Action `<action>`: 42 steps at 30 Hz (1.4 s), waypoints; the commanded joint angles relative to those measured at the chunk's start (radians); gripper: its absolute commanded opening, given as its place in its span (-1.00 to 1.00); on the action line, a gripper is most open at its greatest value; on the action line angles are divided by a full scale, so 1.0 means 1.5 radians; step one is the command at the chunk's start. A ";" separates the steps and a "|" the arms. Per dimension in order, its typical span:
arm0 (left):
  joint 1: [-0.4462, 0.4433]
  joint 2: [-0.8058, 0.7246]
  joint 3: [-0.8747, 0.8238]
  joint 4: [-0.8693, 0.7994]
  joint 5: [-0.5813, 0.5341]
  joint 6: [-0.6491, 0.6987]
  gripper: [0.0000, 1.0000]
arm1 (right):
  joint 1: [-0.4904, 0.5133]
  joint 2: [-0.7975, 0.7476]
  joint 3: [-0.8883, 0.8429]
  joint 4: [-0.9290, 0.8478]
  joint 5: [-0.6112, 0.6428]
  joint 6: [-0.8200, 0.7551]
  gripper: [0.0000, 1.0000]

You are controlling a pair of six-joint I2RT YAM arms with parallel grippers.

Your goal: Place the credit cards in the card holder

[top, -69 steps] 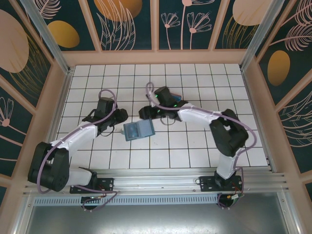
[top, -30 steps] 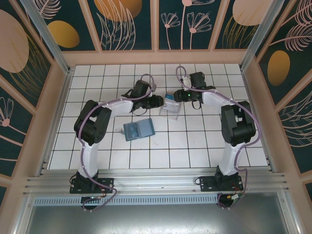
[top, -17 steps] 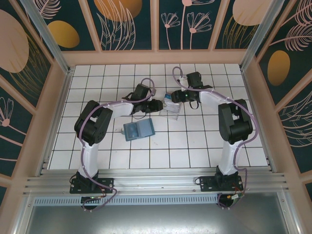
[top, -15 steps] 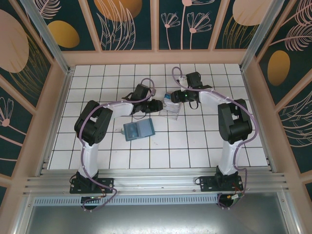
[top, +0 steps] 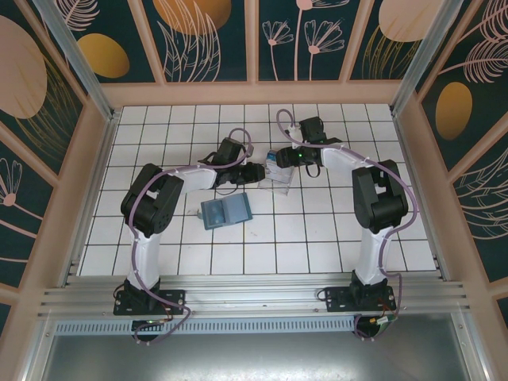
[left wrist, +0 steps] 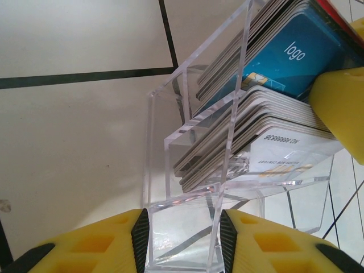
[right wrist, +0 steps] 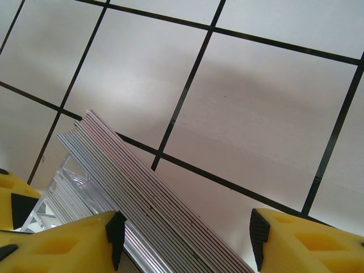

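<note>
I see a small clear plastic tray (left wrist: 187, 170) on the white tiled counter (top: 317, 230), out between my two arms. It is full of thin plastic credit cards (left wrist: 284, 57), blue and whitish-grey, packed on edge in rows. My left jaws are clamped on one end of the tray, with a black pad on each side of its clear walls. My right jaws are wide apart, with the top edge of one stack of cards between them. The dark teal square card holder (top: 225, 212) lies open and flat on the counter. It is nearer to the arm bases than the tray and does not touch it.
</note>
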State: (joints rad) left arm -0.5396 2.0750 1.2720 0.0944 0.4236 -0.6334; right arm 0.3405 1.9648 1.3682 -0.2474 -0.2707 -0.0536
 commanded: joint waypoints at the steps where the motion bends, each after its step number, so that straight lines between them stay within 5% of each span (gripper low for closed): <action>1: -0.002 -0.004 -0.026 -0.003 0.008 -0.001 -0.19 | -0.003 -0.005 0.014 0.001 0.025 0.004 0.25; 29: -0.002 -0.018 -0.041 -0.011 0.001 0.005 -0.19 | -0.018 -0.034 0.006 0.026 0.008 0.026 0.25; 42: -0.002 -0.018 -0.043 -0.010 0.001 0.005 -0.19 | -0.021 -0.052 -0.002 0.024 0.008 0.015 0.09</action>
State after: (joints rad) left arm -0.5388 2.0644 1.2362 0.1463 0.4301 -0.6334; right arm 0.3260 1.9335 1.3682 -0.2386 -0.2810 -0.0208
